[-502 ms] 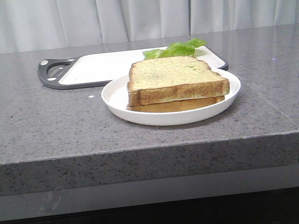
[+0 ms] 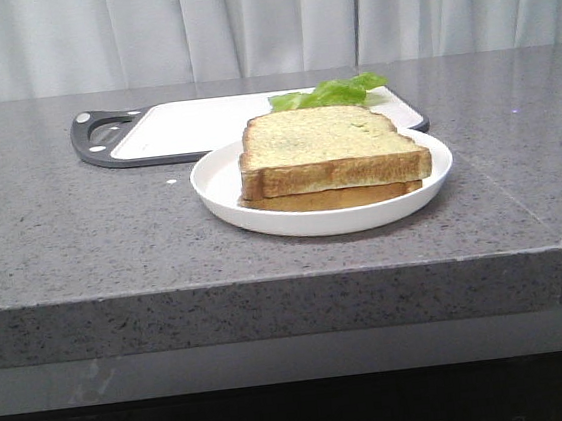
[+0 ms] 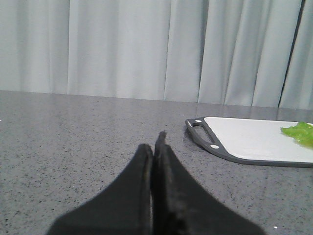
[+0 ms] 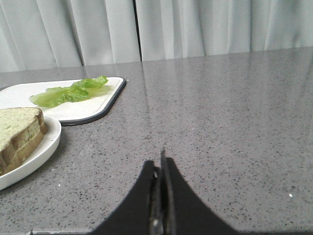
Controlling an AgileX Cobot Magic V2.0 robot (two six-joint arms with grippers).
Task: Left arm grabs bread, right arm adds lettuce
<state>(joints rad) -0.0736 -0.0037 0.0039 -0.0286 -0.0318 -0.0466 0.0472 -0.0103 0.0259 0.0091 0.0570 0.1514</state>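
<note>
Bread sits centre frame on a plate (lettuce behind); left gripper and right gripper both pressed closed, empty.

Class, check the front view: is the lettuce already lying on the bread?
No, the lettuce lies on the cutting board behind the bread.
</note>
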